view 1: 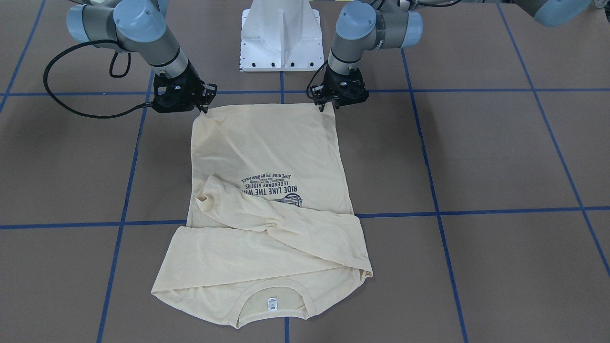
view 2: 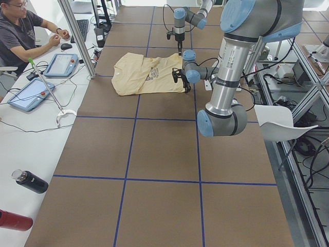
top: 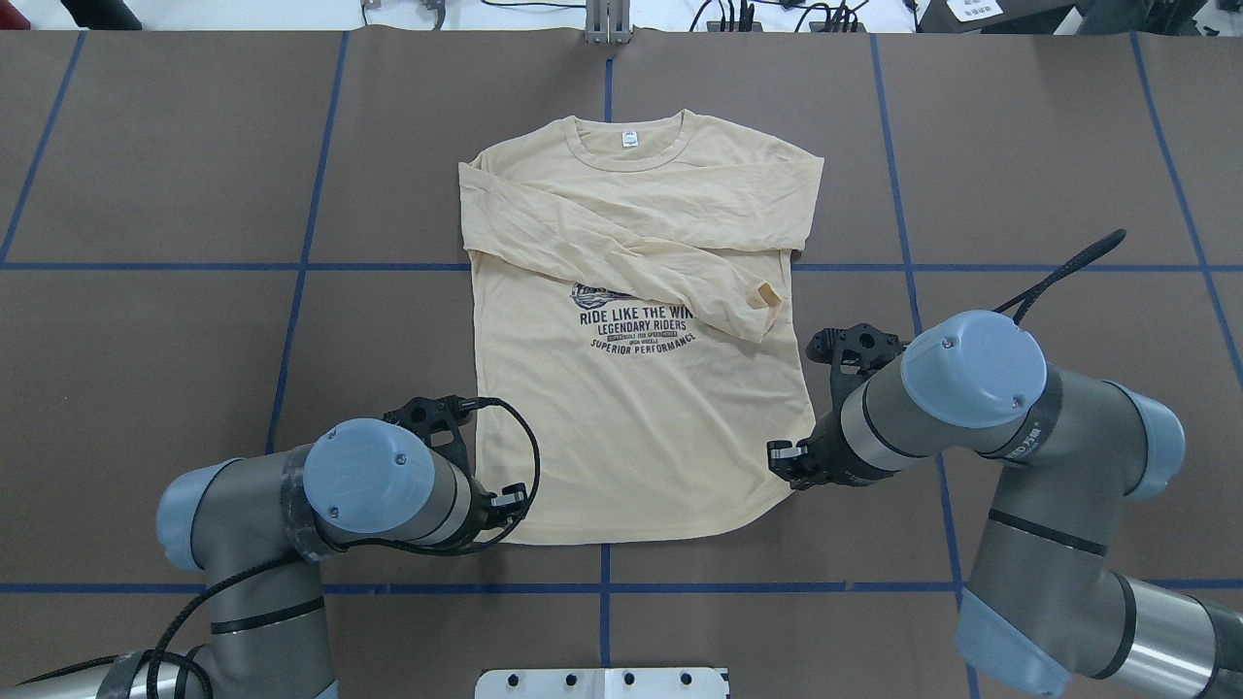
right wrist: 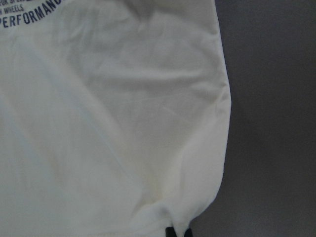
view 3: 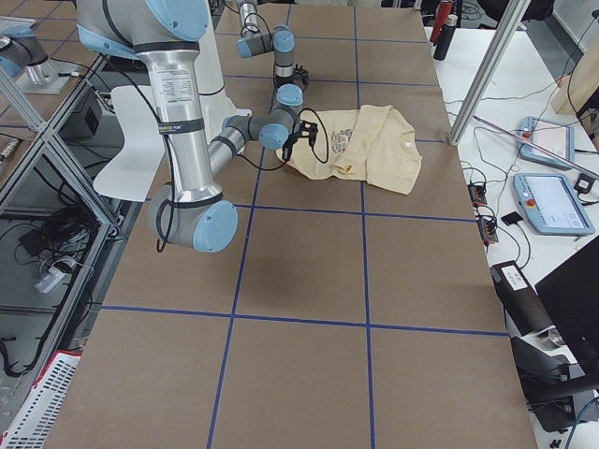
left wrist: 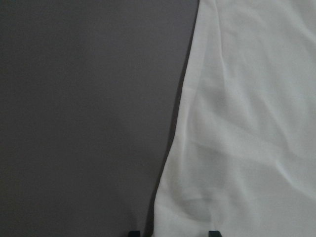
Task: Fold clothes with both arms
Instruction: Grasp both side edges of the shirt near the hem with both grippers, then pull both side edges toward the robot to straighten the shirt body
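The cream-yellow shirt [view 1: 267, 152] lies flat, print up, on the brown table [top: 146, 291]. Both sleeves are folded across its chest, and the neck [top: 626, 146] is at the far side from me. My left gripper [top: 497, 505] is at the hem's left corner. In the left wrist view its fingertips [left wrist: 133, 233] stand apart astride the shirt's edge [left wrist: 187, 123], open. My right gripper [top: 789, 471] is at the hem's right corner. In the right wrist view it [right wrist: 178, 232] is shut on the bunched hem [right wrist: 163, 207].
The white pedestal base [view 1: 281, 38] stands close behind the hem, between the arms. Blue tape lines [top: 311, 194] grid the table. An operator [view 2: 20, 31] sits at a side bench with tablets [view 2: 61, 64] and bottles [view 2: 31, 181].
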You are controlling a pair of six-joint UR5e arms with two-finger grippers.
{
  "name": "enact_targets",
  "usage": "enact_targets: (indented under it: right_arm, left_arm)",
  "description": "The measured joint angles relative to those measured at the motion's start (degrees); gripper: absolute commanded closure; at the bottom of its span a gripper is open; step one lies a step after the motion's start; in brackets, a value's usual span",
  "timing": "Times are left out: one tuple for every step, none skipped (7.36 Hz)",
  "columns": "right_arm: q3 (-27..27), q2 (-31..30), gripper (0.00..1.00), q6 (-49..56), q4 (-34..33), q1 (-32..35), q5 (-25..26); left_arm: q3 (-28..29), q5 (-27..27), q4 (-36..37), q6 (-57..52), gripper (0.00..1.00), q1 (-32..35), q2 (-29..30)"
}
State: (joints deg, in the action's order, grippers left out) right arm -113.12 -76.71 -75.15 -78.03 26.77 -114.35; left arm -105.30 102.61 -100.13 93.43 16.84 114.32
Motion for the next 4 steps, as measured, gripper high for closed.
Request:
enact_targets:
  right_arm:
    - [0.00, -0.01, 1.00, 0.00, -0.05, 0.09, -0.02]
    - [0.00, -0.01, 1.00, 0.00, -0.11, 0.23, -0.05]
    - [0.00, -0.02, 1.00, 0.00, -0.17, 0.37, -0.08]
    - [0.00, -0.02, 1.00, 0.00, -0.23, 0.47, -0.08]
  left_arm:
    - [-0.20, 0.05, 0.44, 0.00, 0.82, -0.08, 0.17]
    - [-0.29, 0.06, 0.63, 0.00, 0.96, -0.17, 0.24]
    - [-0.31, 0.05, 0.69, 0.00, 1.00, -0.34, 0.27]
    - [-0.34, 0.05, 0.72, 0.00, 1.00, -0.63, 0.31]
